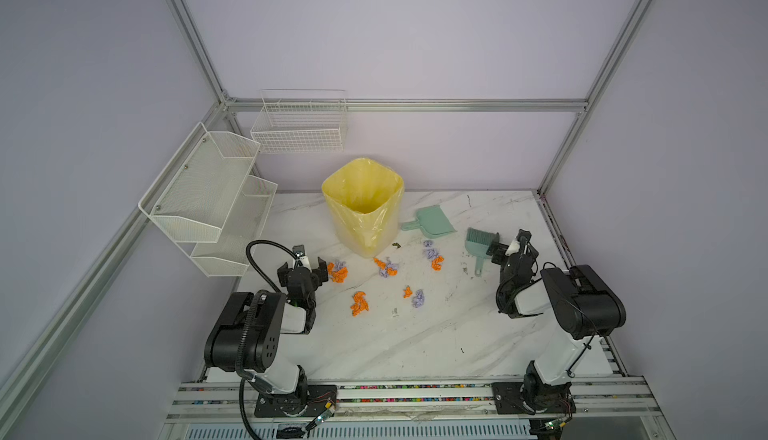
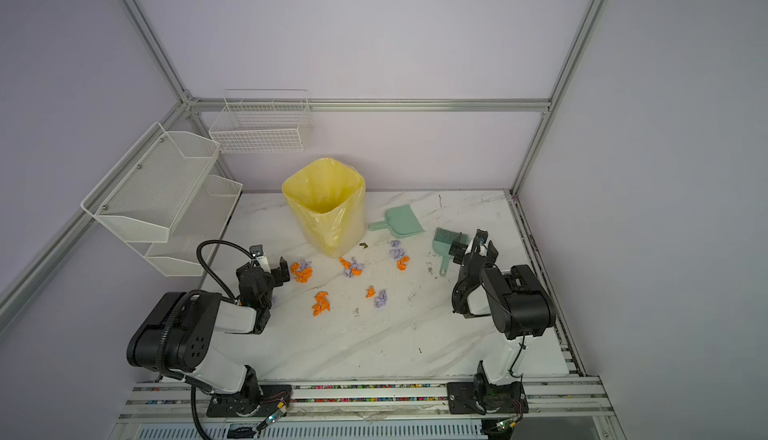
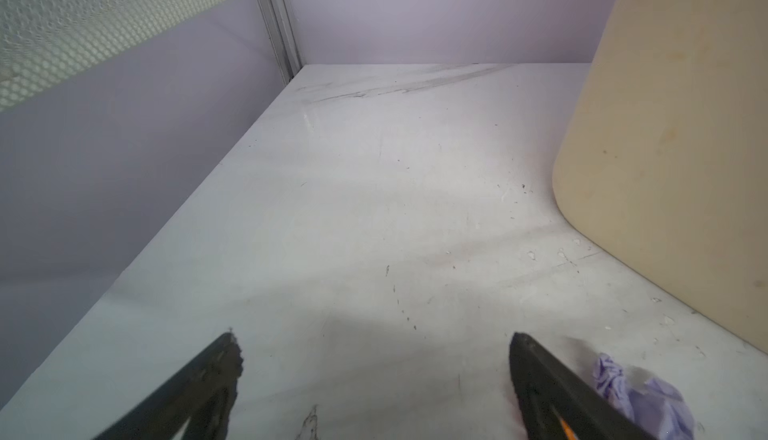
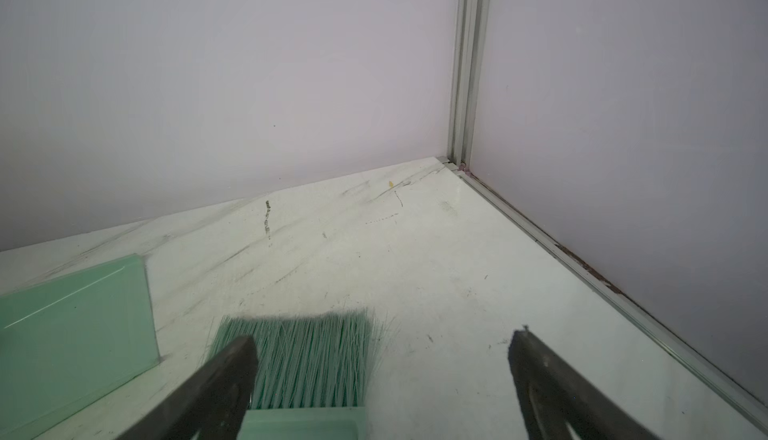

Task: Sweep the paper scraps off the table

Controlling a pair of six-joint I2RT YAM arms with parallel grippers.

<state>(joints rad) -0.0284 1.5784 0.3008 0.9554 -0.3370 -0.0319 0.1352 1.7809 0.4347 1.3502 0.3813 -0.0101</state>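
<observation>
Orange and lilac paper scraps lie in several small heaps on the table (image 1: 415,342) (image 2: 374,342), in both top views: one (image 1: 338,272) (image 2: 302,272) by my left gripper, others at the middle (image 1: 386,267) (image 2: 352,267) and nearer the front (image 1: 359,303) (image 2: 321,303). My left gripper (image 1: 303,263) (image 2: 266,268) (image 3: 374,338) is open and empty, low over bare table, with a lilac scrap (image 3: 648,400) just outside one finger. My right gripper (image 1: 511,249) (image 2: 476,249) (image 4: 382,337) is open and empty, one finger over the bristles of a green brush (image 1: 478,247) (image 2: 444,247) (image 4: 299,359).
A yellow-lined bin (image 1: 363,209) (image 2: 326,209) (image 3: 673,168) stands at the back middle. Beside it lies a green dustpan (image 1: 430,222) (image 2: 399,222) (image 4: 75,326). White mesh shelves (image 1: 208,193) and a wire basket (image 1: 299,126) hang at the left. A dark speck (image 1: 396,245) lies near the bin.
</observation>
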